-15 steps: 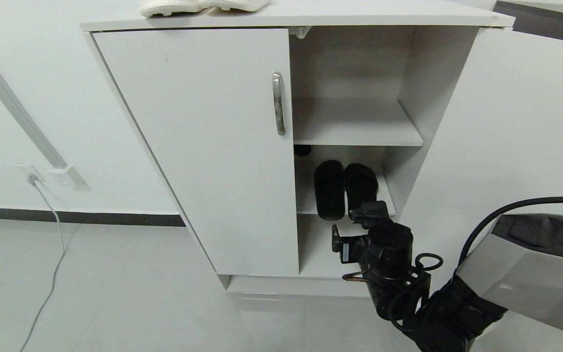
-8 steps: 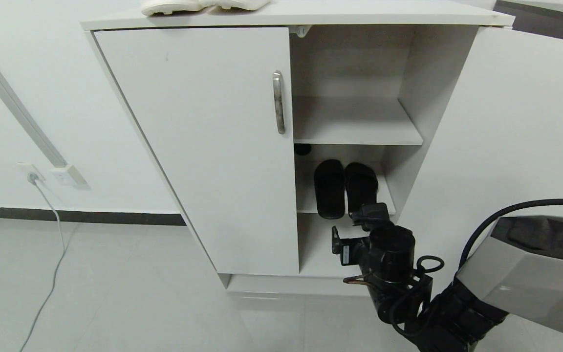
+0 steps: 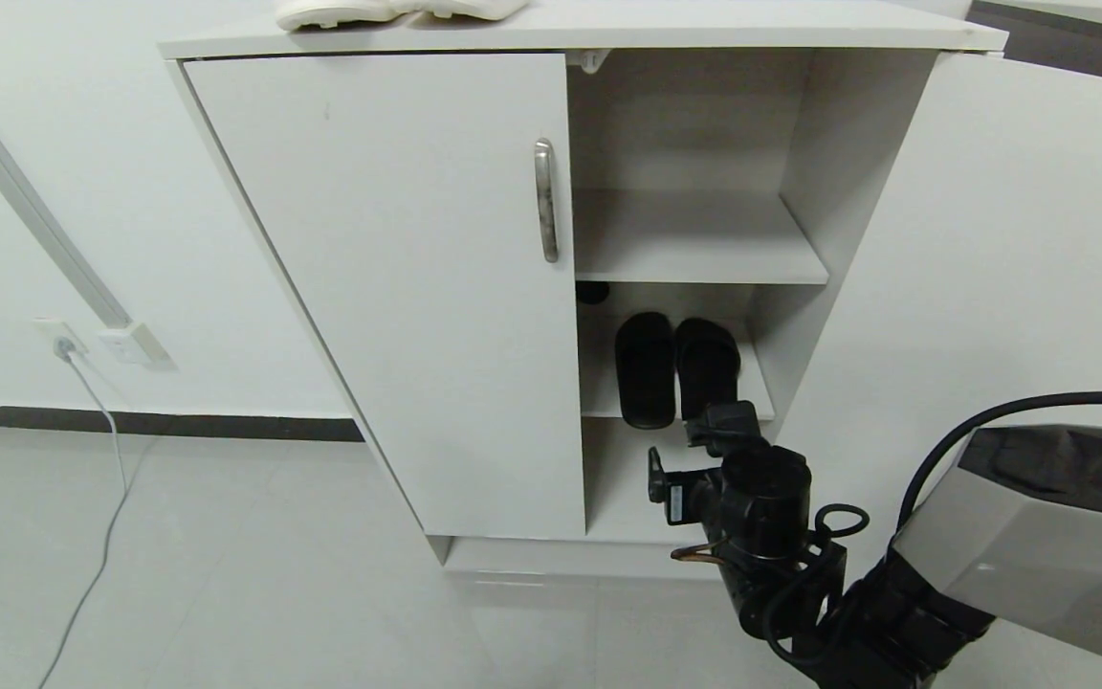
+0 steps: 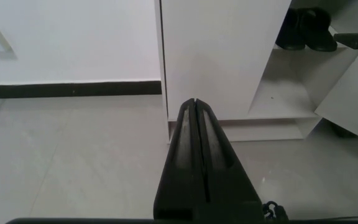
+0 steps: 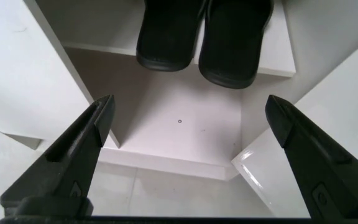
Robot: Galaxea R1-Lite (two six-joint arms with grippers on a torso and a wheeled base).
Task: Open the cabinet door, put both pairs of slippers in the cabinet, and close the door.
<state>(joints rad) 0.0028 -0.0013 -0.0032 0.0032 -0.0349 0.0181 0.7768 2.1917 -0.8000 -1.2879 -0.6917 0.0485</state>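
Observation:
A pair of black slippers (image 3: 675,368) (image 5: 204,31) lies side by side on the middle shelf of the white cabinet (image 3: 694,239), heels toward me. A pair of white slippers (image 3: 398,10) rests on the cabinet's top at the left. The cabinet's right door (image 3: 991,239) stands wide open; its left door (image 3: 398,268) is closed. My right gripper (image 3: 690,442) (image 5: 188,124) hangs open and empty just in front of and below the black slippers, level with the bottom compartment. My left gripper (image 4: 194,112) is shut on nothing, low over the floor in front of the cabinet's closed door.
The closed door has a metal handle (image 3: 544,201). The upper shelf (image 3: 704,258) and the bottom compartment (image 5: 179,106) hold nothing. A wall socket with a cable (image 3: 63,344) is at the left, and grey floor tiles (image 3: 226,574) spread in front.
Hardly anything: the right arm has sunk a touch. The slippers and both doors stand as before.

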